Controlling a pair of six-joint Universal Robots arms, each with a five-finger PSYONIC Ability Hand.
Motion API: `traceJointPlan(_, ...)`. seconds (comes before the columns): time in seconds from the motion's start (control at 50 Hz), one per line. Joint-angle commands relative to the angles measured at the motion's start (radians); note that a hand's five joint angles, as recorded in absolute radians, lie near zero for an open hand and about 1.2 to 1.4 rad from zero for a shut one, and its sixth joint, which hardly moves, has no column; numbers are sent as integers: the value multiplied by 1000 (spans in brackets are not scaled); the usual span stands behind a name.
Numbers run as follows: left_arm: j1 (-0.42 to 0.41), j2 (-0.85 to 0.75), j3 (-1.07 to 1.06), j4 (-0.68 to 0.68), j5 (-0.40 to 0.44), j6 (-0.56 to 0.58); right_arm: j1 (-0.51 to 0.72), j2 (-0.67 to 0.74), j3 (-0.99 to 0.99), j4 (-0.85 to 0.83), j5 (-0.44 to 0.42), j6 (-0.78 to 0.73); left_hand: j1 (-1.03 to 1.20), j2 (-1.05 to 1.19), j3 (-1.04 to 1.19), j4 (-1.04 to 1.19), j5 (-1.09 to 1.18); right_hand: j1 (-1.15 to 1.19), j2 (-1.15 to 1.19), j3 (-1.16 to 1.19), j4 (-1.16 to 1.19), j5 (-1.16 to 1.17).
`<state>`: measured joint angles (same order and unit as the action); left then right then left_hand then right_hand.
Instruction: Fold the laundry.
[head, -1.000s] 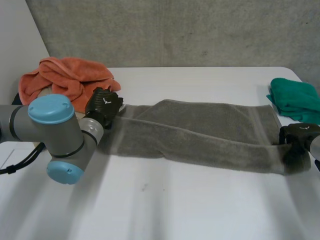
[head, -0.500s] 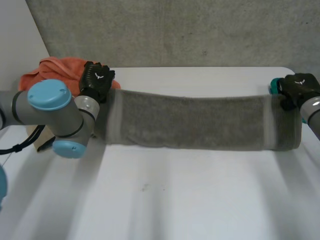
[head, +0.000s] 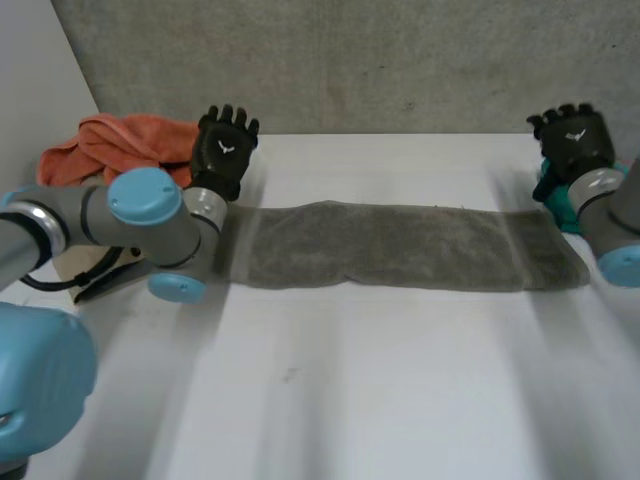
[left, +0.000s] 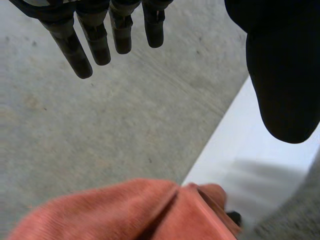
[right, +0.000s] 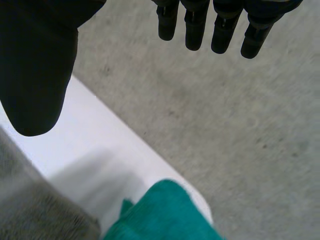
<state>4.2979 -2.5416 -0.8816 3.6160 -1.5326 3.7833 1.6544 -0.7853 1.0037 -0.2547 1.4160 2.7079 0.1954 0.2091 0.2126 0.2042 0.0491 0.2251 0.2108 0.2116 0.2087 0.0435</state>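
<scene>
The grey towel (head: 400, 245) is lying flat on our white table (head: 400, 400) below a grey wall (head: 350, 60). We are holding left hand (head: 222, 150) and right hand (head: 575, 140) spread, empty; our right arm (head: 618, 225) is half hiding the green cloth (right: 165, 212).

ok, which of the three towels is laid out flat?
The grey towel, spread long in the middle; the orange towel and green towel are crumpled heaps.

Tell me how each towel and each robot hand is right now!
Left black hand: open, holding nothing.
Right black hand: open, holding nothing.
Long grey terry towel: flat on the white table, no hand on it.
Crumpled orange towel: heaped by the left hand.
Green towel: bunched by the right hand.
</scene>
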Motion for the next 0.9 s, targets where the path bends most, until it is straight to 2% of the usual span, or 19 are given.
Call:
traceJointPlan(0.02,-3,248,-247,-2,-1,-10,-48,-245,219,129,-69,1,-21,-35,-38,-30,-49,97,111,111,114,104)
traceJointPlan(0.14,-10,398,-462,-6,3,-82,-154,-279,302,388,-169,-10,-21,-35,-38,-30,-49,391,405,404,407,398)
traceJointPlan(0.18,-12,420,-502,-6,6,-111,-171,-276,320,423,-184,-13,-21,-35,-38,-30,-49,461,476,475,478,468)
traceJointPlan(0.22,-13,441,-549,-5,22,-147,-191,-275,346,428,-219,-17,-21,-35,-38,-30,-49,549,564,563,566,556)
traceJointPlan(0.34,-13,446,-617,-2,57,-188,-202,-213,385,353,-265,-63,-21,-35,-38,-30,-49,526,541,540,543,533)
traceJointPlan(0.44,-12,442,-637,0,63,-191,-199,-154,382,269,-264,-88,-21,-35,-38,-30,-49,509,523,522,525,516)
traceJointPlan(0.58,-12,443,-646,0,63,-192,-197,-85,354,247,-261,-103,-20,-34,-37,-29,-48,517,532,531,534,524)
traceJointPlan(0.62,-12,446,-652,1,63,-192,-196,-69,348,236,-261,-111,-20,-34,-37,-29,-48,672,686,686,688,679)
traceJointPlan(0.66,-12,448,-652,3,63,-192,-197,-66,345,221,-255,-112,-20,-34,-37,-29,-48,1067,1082,1081,1084,1074)
traceJointPlan(0.68,-12,449,-654,3,63,-192,-199,-65,342,206,-243,-111,-20,-34,-37,-29,-48,1170,1184,1184,1187,1177)
traceJointPlan(0.8,-12,465,-662,1,63,-192,-226,-91,362,172,-114,-122,-20,-34,-37,-29,-48,1171,1185,1185,1188,1178)
traceJointPlan(0.9,-6,518,-701,3,63,-192,-355,-184,374,153,-91,-193,-21,-35,-38,-30,-49,1171,1185,1185,1188,1178)
